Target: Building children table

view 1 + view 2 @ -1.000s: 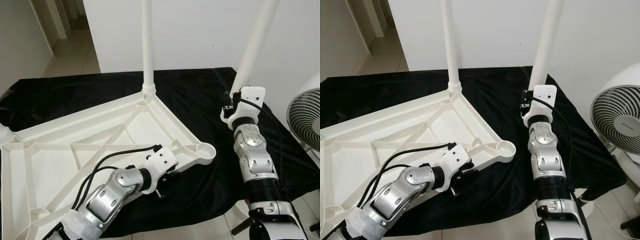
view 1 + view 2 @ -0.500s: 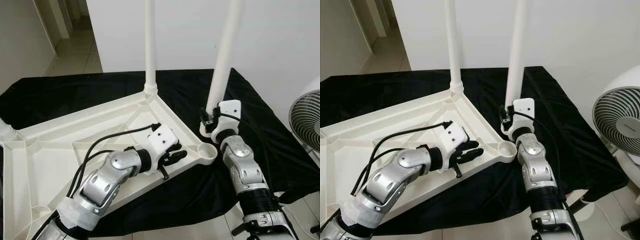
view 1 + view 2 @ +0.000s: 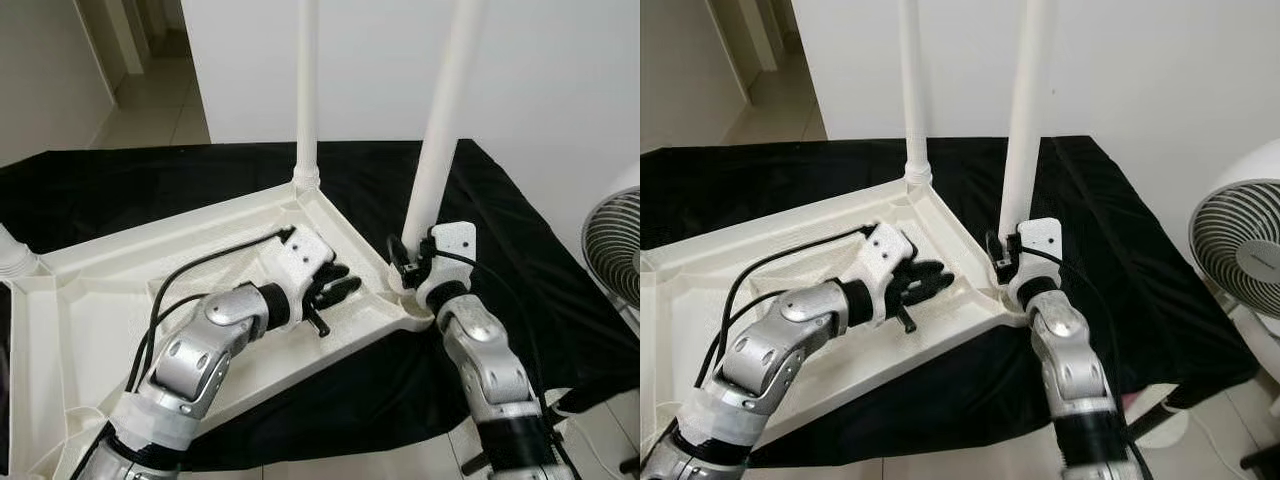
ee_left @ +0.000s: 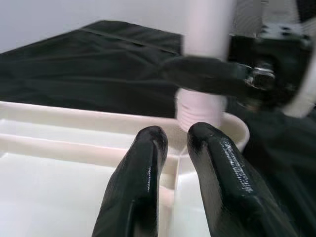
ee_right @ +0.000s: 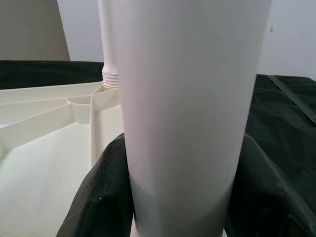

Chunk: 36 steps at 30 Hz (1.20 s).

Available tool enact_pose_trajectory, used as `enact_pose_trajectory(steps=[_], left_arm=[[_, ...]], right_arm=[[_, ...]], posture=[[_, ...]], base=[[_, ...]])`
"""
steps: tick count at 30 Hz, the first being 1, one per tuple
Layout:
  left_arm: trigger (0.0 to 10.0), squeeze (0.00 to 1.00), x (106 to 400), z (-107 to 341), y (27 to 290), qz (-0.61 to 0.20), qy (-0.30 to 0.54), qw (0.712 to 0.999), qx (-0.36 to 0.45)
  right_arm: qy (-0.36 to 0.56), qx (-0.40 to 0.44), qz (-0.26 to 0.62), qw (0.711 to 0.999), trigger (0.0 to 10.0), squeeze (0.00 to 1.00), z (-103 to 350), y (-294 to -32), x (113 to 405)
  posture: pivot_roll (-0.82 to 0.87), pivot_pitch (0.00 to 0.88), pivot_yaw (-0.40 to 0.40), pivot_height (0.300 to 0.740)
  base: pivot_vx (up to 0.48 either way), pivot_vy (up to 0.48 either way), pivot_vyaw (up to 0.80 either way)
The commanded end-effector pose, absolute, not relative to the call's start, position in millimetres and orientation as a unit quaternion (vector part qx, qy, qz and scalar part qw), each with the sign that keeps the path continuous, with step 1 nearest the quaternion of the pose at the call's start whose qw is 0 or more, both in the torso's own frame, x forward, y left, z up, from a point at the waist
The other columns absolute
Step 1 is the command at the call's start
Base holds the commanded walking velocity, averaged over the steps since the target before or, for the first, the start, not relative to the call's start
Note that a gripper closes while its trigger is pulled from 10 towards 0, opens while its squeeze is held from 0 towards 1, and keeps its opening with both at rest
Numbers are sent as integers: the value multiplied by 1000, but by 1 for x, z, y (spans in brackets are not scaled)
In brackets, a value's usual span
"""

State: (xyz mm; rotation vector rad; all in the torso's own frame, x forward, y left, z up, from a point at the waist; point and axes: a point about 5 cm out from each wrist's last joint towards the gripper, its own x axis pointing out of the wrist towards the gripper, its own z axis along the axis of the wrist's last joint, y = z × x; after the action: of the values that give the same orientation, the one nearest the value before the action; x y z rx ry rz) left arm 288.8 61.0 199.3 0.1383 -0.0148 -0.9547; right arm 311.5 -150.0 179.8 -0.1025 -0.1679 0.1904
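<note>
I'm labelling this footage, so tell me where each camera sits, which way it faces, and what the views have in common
Left and right eye views: on the head, facing forward and down at the upturned white tabletop; both silver arms show.
Left wrist view: along the left gripper, over the tabletop, toward the corner socket.
Right wrist view: along the right gripper, clamped on the table leg.
Shared: that leg above the socket shows in all four views.

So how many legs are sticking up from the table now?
2: one leg at the far corner, one at the left edge; the one in the right gripper is not yet in its socket.
</note>
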Motion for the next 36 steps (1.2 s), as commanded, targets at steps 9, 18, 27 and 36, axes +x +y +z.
enact_pose_trajectory(steps=[9,18,27,36], left_arm=[[10000,0,293,196,65,-383,-30,920,74],[10000,0,293,197,65,-388,-36,918,71],[10000,0,294,197,66,-389,-37,918,73],[10000,0,293,198,66,-388,-39,918,72]], right_arm=[[-78,-34,64,994,10000,0,178,-164,293],[-38,-35,67,996,10000,0,153,-169,283],[-28,-28,116,992,10000,0,148,-152,285],[-19,0,122,992,10000,0,144,-154,290]], posture=[[13,33,-13,740],[9,33,-9,740],[16,48,-6,740],[20,53,-2,740]], base=[[0,0,0],[0,0,0],[0,0,0],[0,0,0]])
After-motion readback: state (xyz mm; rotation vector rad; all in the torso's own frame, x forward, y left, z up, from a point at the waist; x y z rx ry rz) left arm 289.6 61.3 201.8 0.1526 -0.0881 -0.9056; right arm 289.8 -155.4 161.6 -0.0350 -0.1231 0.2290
